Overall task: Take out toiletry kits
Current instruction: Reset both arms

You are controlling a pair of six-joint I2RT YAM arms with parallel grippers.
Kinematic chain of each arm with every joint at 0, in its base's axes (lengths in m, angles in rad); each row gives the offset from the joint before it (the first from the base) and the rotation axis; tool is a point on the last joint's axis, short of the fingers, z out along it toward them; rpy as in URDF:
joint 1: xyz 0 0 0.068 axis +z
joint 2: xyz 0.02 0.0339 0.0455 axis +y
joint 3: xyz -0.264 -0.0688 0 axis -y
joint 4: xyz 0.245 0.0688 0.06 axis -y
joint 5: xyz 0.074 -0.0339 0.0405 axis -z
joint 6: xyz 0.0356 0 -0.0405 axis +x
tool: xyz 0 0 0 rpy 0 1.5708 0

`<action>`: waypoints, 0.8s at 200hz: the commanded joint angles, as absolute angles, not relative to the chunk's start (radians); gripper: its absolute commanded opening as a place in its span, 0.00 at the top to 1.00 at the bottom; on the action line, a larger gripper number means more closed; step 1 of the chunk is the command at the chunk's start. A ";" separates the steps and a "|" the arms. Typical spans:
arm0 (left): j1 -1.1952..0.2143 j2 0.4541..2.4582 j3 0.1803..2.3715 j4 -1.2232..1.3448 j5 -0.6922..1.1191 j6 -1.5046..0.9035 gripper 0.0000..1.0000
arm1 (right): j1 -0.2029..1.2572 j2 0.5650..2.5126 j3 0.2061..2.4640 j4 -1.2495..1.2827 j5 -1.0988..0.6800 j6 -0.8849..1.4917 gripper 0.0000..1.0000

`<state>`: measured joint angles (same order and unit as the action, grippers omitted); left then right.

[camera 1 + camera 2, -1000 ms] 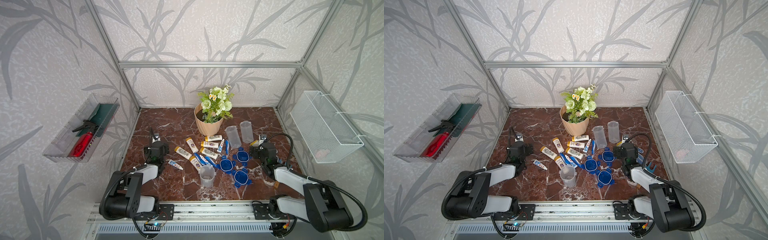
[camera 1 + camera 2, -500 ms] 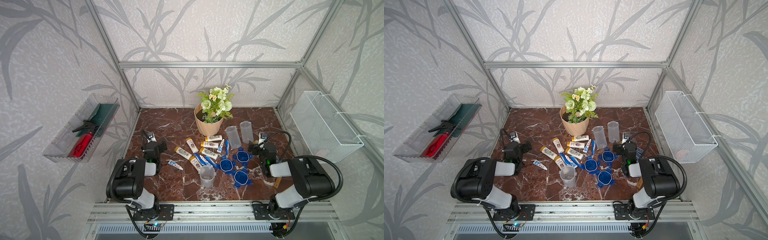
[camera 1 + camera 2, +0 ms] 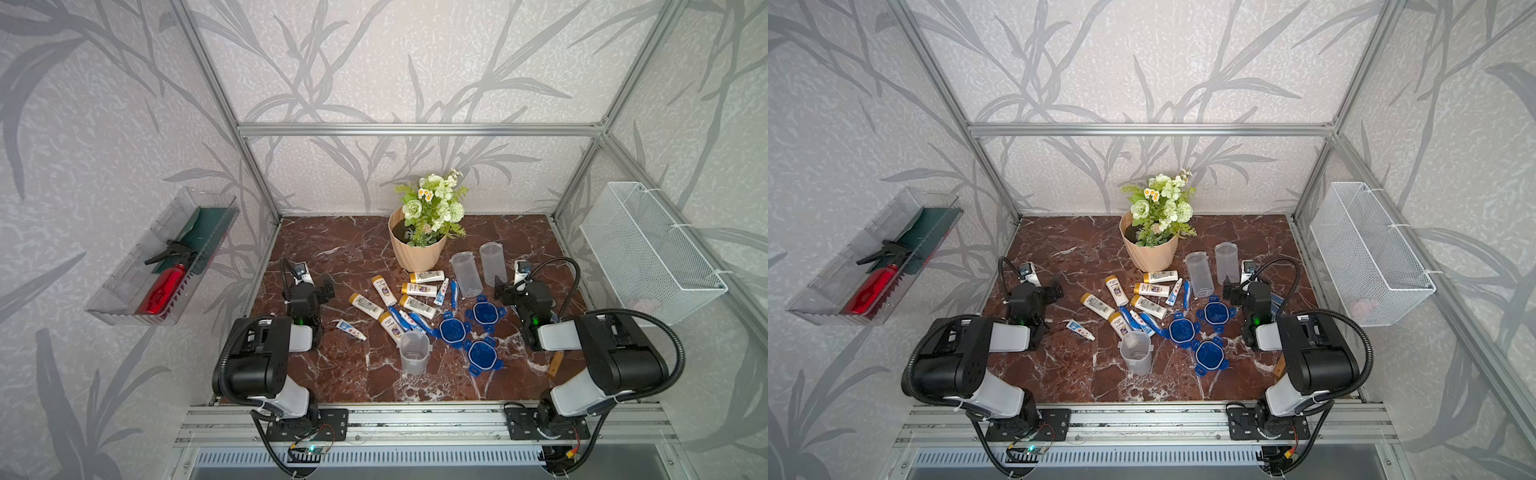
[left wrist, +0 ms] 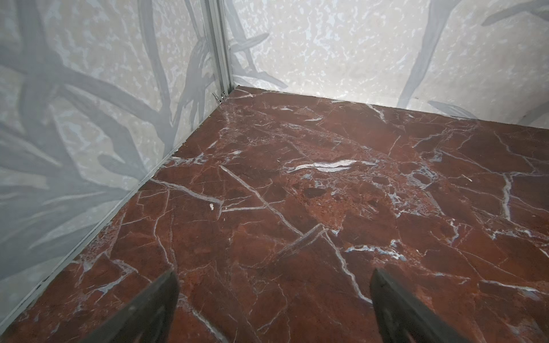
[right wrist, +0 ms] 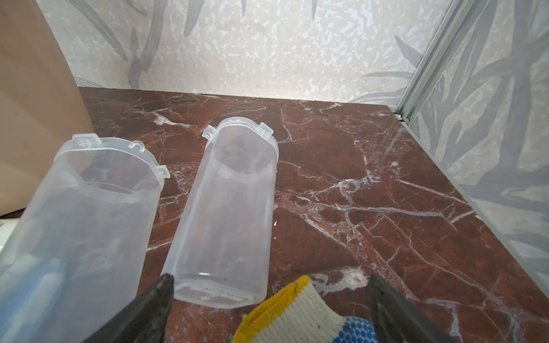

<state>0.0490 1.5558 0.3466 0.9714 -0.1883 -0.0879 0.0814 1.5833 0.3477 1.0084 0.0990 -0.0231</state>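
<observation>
Spread wide — left fingers (image 4: 148, 311) and right fingers (image 5: 145, 314), 2 pairs, grip nothing.

Red-brown, white-veined marble tabletop (image 3: 332, 374), walled on three sides. At back centre stands a beige flower pot (image 3: 417, 255). Before it lie scattered white mini bottles (image 3: 365, 305) with gold caps, toothpaste tubes (image 3: 351, 330) and blue toothbrushes (image 3: 454, 291). Three blue clip lids (image 3: 454, 331) cluster just right of these. Three lidless clear jars (image 3: 465, 274): two beside the pot, one nearer the front. A blue-dotted glove (image 5: 297, 314) lies near the right edge.
</observation>
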 commanded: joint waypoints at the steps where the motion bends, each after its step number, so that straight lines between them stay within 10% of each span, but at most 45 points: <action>1: 0.052 1.560 0.338 1.007 -0.183 -0.083 0.01 | 0.086 1.583 0.350 1.020 0.084 -0.039 0.01; 51: 0.051 1.555 0.323 1.043 -0.159 -0.077 0.01 | 0.086 1.583 0.361 0.997 0.059 -0.050 0.01; 79: 0.036 1.491 0.111 1.373 -0.212 -0.087 0.01 | 0.161 1.560 0.113 1.407 0.177 -0.093 0.01; 117: 0.050 1.557 0.369 0.938 -0.044 -0.026 0.01 | 0.149 1.522 0.416 0.785 0.166 -0.077 0.01; 138: 0.020 1.473 0.204 1.163 -0.105 -0.029 0.01 | 0.166 1.621 0.167 1.394 0.134 -0.131 0.01; 160: 0.028 1.550 0.231 1.195 -0.263 -0.101 0.01 | 0.184 1.595 0.201 1.301 0.179 -0.126 0.01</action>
